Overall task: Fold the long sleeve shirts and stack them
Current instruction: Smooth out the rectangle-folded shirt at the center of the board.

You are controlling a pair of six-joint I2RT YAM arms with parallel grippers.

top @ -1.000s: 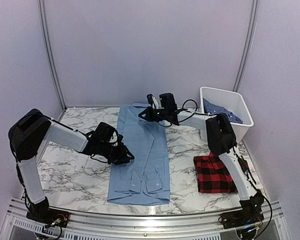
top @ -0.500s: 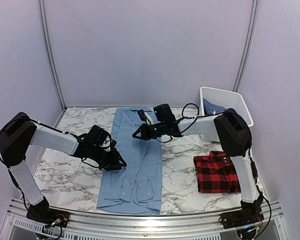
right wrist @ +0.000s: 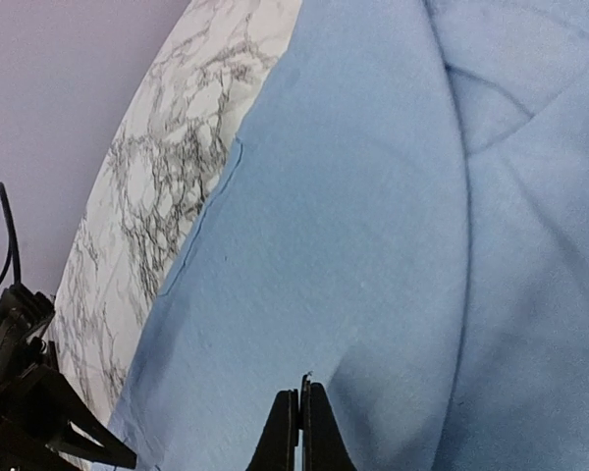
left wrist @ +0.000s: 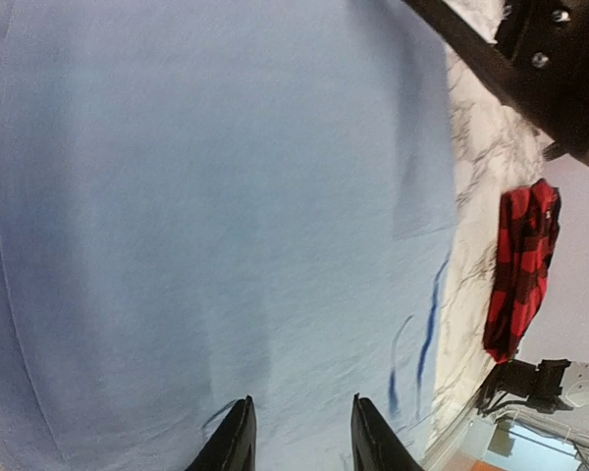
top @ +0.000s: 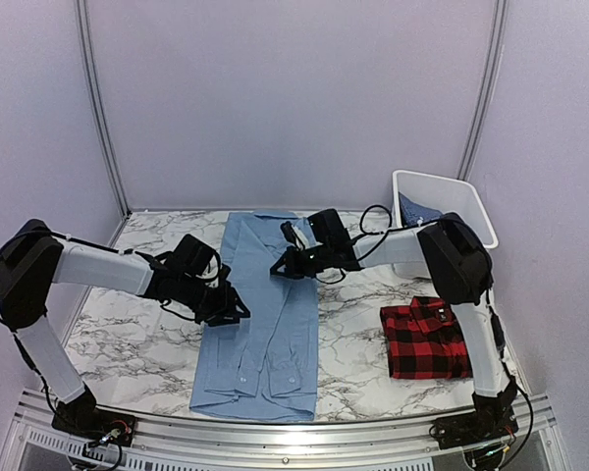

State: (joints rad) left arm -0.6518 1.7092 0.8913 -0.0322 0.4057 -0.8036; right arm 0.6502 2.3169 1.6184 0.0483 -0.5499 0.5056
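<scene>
Though unclear from above, right fingers (right wrist: 287, 437) meet | left fingers (left wrist: 238, 442) apart over shirt (left wrist: 226, 196)

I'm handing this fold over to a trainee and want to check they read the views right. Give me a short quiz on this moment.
1. True or false: the red plaid shirt lies inside the white bin.
2. Between the left gripper and the right gripper, which has shut jaws? A left, B right, C both.
3. Fill in: both grippers are over the ____ shirt.
Key: 1 false, it lies folded on the table; 2 B; 3 light blue shirt.
</scene>
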